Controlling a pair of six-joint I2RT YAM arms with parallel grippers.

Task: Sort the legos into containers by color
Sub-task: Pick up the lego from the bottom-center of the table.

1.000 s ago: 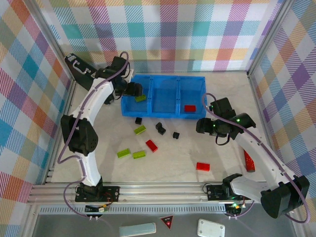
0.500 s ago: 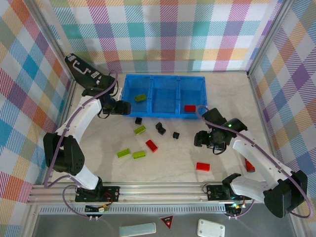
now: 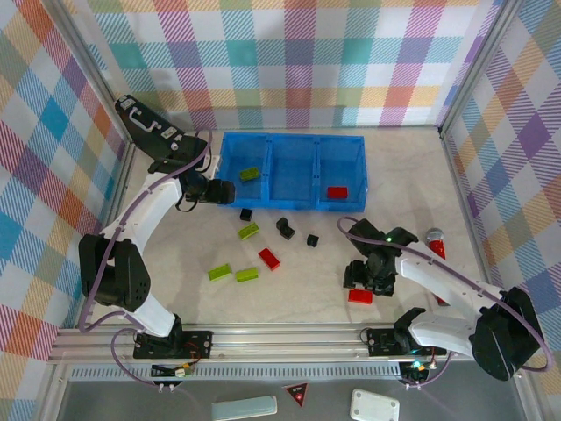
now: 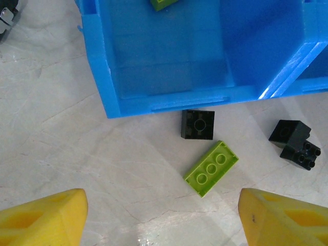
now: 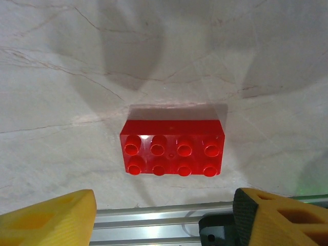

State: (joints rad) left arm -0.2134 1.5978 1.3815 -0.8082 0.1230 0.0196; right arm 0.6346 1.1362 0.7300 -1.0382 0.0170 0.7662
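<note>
1. Left claw [image 3: 219,191]: open, holding nothing. It hangs by the near-left corner of the tray [image 3: 280,204], toward the far-left of the desk [image 3: 403,184]. Left wrist view: its yellow fingers [image 4: 41,218] stand wide apart above the desk.
2. Right claw [image 3: 361,279]: open as well, nothing gripped. It is low over a red brick [image 3: 360,296] close to the desk's near edge, right of middle. Right wrist view: the brick lies flat, studs up, just ahead of the fingers [image 5: 51,218], touching neither.
3. Tray sits at the far edge, about mid-desk (three compartments side by side). The left compartment holds a green brick [image 3: 250,174]; the right compartment holds a red brick [image 3: 337,192].
4. Loose between tray and near edge:
   - a black brick [image 3: 246,213] just off the tray's front wall
   - a green brick [image 3: 249,231] just beside it, tilted
   - two black bricks [image 3: 285,228] touching each other
   - one more black brick [image 3: 312,239]
   - a red brick [image 3: 269,258]
   - two green bricks [image 3: 219,272] side by side toward the near-left
5. Black case [image 3: 145,123] at the far-left corner.
</note>
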